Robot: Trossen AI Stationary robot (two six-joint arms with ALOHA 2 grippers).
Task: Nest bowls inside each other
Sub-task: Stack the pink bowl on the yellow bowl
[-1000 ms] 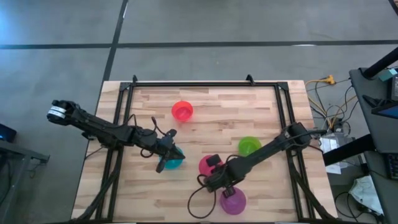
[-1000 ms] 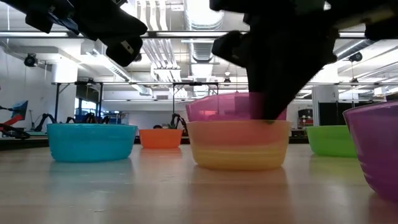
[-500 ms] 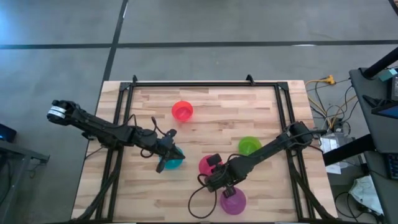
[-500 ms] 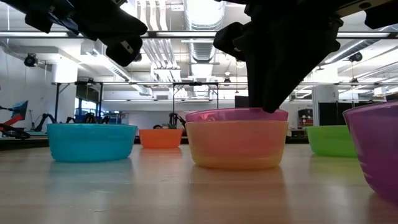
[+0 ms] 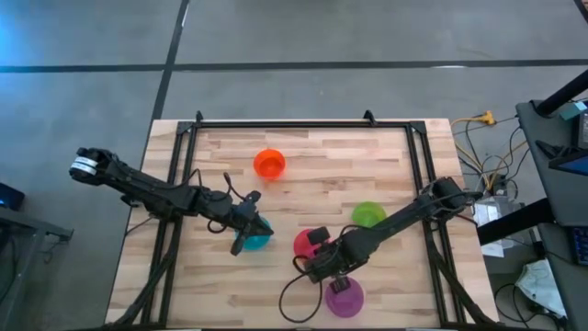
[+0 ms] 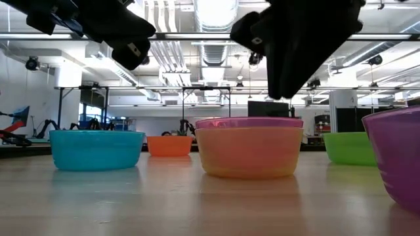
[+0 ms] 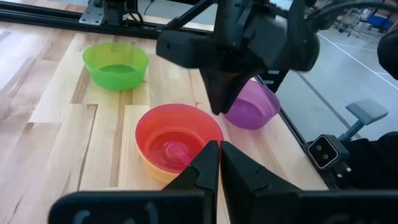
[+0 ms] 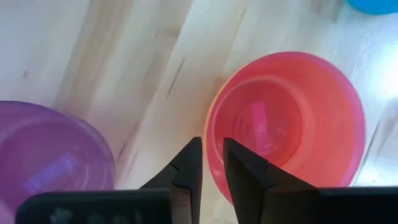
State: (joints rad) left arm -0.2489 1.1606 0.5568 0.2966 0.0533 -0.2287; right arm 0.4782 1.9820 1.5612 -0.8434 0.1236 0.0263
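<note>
Bowls are set upright, openings facing up, on the wooden table (image 5: 303,198). No brand, label or legible writing is seen on any of them. Being round, they show no long axis.

The pink bowl (image 6: 249,122) is nested inside the yellow bowl (image 6: 249,154); only the pink rim shows above the yellow wall in the low view. This pair is located near the table's middle, between the blue bowl (image 5: 256,239) and the green bowl (image 5: 368,216). The purple bowl (image 5: 344,298) is placed near the front edge, apart from the pair. The red bowl (image 5: 269,164) is placed alone toward the far side of the table.

The right gripper (image 8: 210,163) is held above the near rim of the nested pair, clear of it, between that pair and the purple bowl. Its fingers are set to a narrow gap and nothing is gripped.

The left gripper (image 7: 219,163) is positioned over the blue bowl. Its fingers are closed almost together, and nothing is seen between them. It is pointed toward the nested pair.
</note>
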